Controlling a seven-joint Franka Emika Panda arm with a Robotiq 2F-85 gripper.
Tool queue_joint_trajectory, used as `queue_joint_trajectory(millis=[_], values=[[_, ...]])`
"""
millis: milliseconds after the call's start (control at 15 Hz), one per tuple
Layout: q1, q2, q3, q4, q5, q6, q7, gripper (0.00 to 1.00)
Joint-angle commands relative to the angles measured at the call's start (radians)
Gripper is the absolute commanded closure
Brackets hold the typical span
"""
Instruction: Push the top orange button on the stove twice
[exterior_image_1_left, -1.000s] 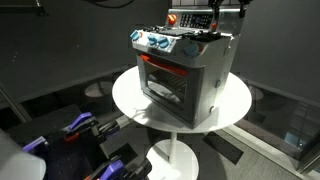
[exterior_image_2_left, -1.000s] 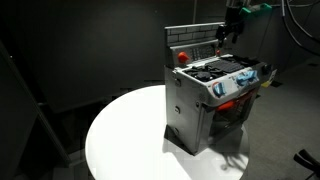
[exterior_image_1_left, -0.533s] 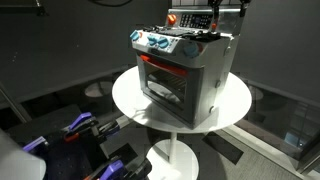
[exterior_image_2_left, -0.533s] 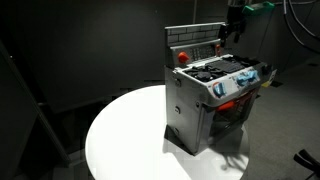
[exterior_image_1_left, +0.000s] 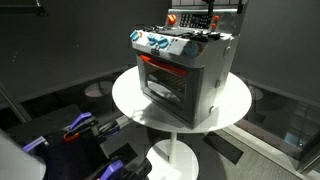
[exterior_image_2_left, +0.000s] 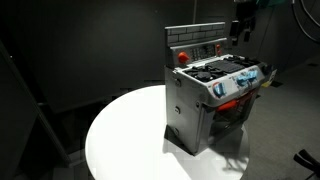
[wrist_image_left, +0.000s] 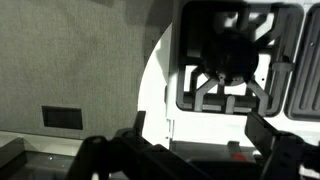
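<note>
The silver-grey toy stove (exterior_image_1_left: 185, 70) stands on a round white table (exterior_image_1_left: 130, 100), with its red-handled oven window and blue-white knobs facing forward. It also shows in an exterior view (exterior_image_2_left: 205, 100). Its dark back panel (exterior_image_2_left: 197, 42) carries small orange-red buttons (exterior_image_2_left: 209, 46); one round red button (exterior_image_1_left: 172, 18) shows at the panel's end. My gripper (exterior_image_2_left: 243, 28) hangs above and in front of the panel, clear of it. In the wrist view the black burner grates (wrist_image_left: 235, 60) fill the top, and a small red spot (wrist_image_left: 240, 152) shows on the panel between my spread fingers (wrist_image_left: 190, 160). The fingers hold nothing.
The table (exterior_image_2_left: 130, 130) stands on a single white pedestal (exterior_image_1_left: 178, 155). Dark curtains ring the scene. Purple-and-black equipment (exterior_image_1_left: 80, 128) lies on the floor beside the table.
My gripper has risen and drawn back from the back panel, now higher and farther from the buttons than a second ago. The stove has not moved.
</note>
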Motion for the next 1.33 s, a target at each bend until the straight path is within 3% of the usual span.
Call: queue_joint_trajectory(millis=[0, 267, 867, 1267], values=[[-0.023, -0.072, 0.020, -0.046, 0.022, -0.101, -0.089, 0.00], [-0.021, -0.132, 0.021, -0.094, 0.017, -0.167, -0.124, 0.00], [-0.005, -0.345, 0.026, -0.378, 0.044, 0.034, -0.071, 0.00], [0.003, -0.429, 0.025, -0.487, 0.070, 0.110, -0.079, 0.00]])
